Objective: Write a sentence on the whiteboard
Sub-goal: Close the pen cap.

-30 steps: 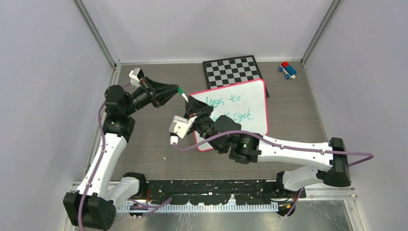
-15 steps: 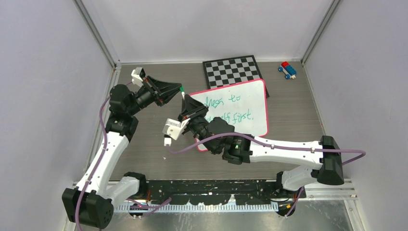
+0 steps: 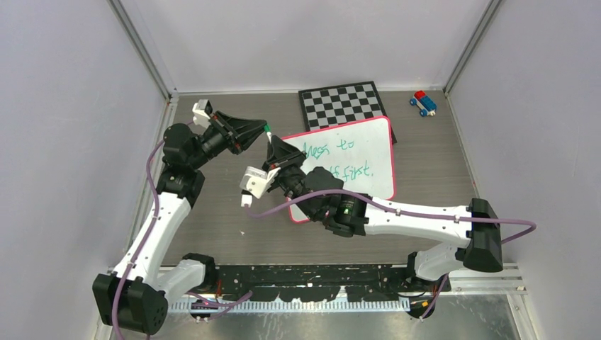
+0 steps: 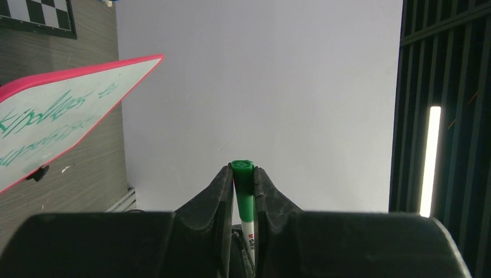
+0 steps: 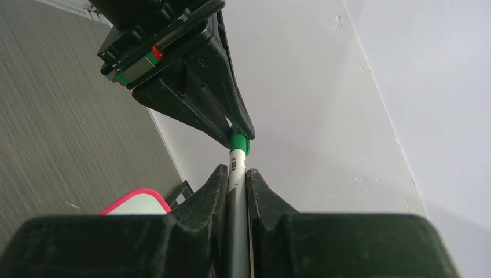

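Since the frame a second before, we saw the right arm shift a little to the left. The right gripper [image 3: 271,143] stayed close to the left gripper [image 3: 263,129], and a short stretch of marker [image 5: 235,168] still showed between the two tips. Left arm shifted only slightly. Whiteboard [image 3: 375,145], chequered board [image 3: 342,103] and toy bricks [image 3: 423,103] had not moved.

Right gripper: jaws narrow, pinched on the marker's pale barrel, with red print showing just past the fingertips. Left gripper: jaws likewise narrow, clamped on the marker's green end, which stood just proud of the fingertips in its wrist view. Both held the one marker, tip near tip, in the air over the table [image 3: 212,212], just off the whiteboard's far-left corner.

Whiteboard lay right of centre on the table, a little askew, its far right corner meeting the near edge of the chequered board. Right arm crossed over its near-left part. The sentence [image 3: 345,172] ran in green over two lines; from above we read "ness to" and "first.", the rest hidden by the arm. Left wrist view caught the lettering at too steep a slant to read in full.

Toy bricks, blue and red, sat in the far right corner, well apart from the whiteboard.
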Available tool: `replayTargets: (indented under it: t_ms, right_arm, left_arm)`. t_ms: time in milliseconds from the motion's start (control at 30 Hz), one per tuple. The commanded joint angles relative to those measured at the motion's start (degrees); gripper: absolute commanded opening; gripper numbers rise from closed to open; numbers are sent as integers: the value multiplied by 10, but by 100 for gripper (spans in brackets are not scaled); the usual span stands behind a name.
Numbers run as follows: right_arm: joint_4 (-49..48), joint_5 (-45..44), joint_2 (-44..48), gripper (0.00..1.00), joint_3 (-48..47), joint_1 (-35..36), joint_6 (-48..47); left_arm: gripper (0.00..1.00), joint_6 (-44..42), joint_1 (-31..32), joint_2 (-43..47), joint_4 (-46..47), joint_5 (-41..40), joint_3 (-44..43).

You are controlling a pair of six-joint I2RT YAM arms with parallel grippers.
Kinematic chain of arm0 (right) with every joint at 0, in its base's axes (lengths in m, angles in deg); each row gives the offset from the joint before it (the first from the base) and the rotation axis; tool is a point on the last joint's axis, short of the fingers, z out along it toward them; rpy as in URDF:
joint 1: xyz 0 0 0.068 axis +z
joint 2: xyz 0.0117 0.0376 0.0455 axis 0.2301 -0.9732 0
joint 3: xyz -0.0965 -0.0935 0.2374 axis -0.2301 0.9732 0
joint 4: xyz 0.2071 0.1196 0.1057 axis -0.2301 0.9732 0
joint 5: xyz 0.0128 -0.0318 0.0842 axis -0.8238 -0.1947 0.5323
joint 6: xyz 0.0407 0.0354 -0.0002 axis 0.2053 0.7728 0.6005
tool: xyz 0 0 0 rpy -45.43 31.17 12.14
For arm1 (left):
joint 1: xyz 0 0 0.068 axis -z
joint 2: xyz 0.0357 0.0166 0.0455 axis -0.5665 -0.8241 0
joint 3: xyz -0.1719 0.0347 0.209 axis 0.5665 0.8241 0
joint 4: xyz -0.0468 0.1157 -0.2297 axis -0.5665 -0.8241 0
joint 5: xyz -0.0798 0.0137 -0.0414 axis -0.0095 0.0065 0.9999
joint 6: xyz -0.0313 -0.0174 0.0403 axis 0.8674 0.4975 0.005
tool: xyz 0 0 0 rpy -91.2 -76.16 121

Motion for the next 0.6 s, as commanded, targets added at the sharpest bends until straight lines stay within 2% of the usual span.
replayTargets:
  t_ms: [0, 133, 233, 267, 333, 367, 467, 567]
  right_arm:
    - [-41, 10, 22, 0, 7, -18, 29]
    - [-54, -6, 54, 0, 37, -19, 49]
    - [-31, -19, 86, 0, 43, -19, 95]
    - [-18, -24, 97, 0, 41, -20, 113]
    - [26, -38, 118, 0, 28, -28, 168]
    - [54, -41, 127, 0, 17, -35, 200]
    - [168, -39, 139, 0, -36, -76, 344]
    - [305, 7, 147, 0, -99, -130, 478]
  left_arm:
    - [4, 6, -3, -2, 38, 104, -27]
    - [40, 27, -28, -13, 70, 95, -41]
    - [62, 28, -44, -12, 75, 92, -44]
    - [68, 26, -47, -11, 77, 92, -42]
    - [72, 15, -53, -10, 70, 88, -37]
    - [79, 2, -55, -11, 65, 85, -35]
    - [91, -53, -66, -12, 23, 80, -39]
    - [99, -133, -78, -17, -23, 78, -52]
